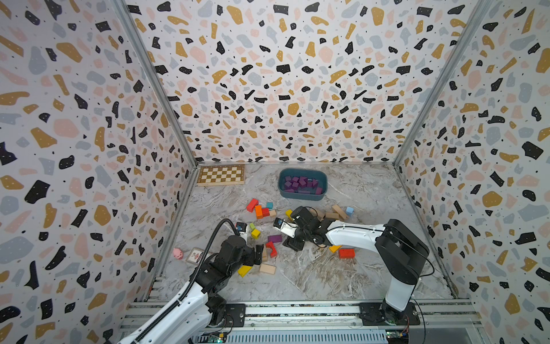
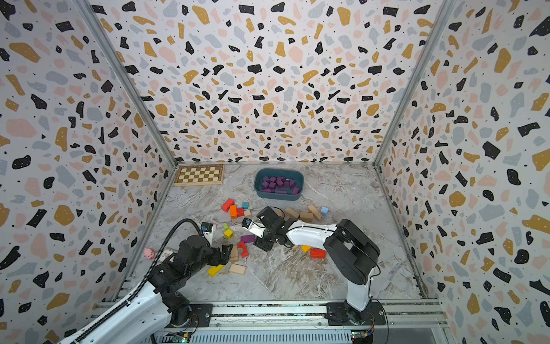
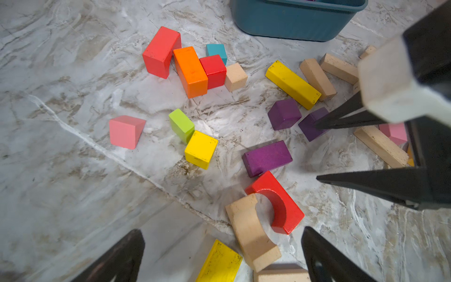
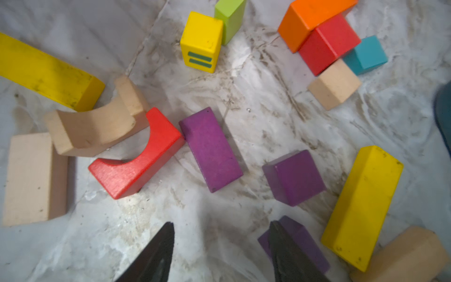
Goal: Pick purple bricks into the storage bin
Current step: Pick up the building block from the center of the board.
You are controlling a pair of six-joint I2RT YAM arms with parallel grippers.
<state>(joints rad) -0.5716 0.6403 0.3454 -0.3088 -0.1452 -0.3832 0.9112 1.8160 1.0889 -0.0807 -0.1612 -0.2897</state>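
Note:
Three purple bricks lie loose on the table: a bar (image 4: 211,149), a cube (image 4: 295,177) and a third brick (image 4: 308,246) partly hidden under one finger of my right gripper (image 4: 222,223). That gripper is open, low over the table, with only bare marble between its tips. In a top view it (image 1: 293,244) sits just right of the purple bar (image 1: 274,238). My left gripper (image 3: 222,234) is open above a yellow block and a tan arch. The storage bin (image 1: 300,196), teal, stands at the back with several purple bricks (image 1: 299,183) inside.
A chessboard (image 1: 221,174) lies at the back left. Red, orange and blue blocks (image 1: 260,210) cluster mid-table, and tan blocks (image 1: 333,213) lie behind the right arm. A red arch (image 3: 280,202) touches the purple bar. A pink pig (image 1: 178,253) and a card (image 1: 196,255) sit near the left wall.

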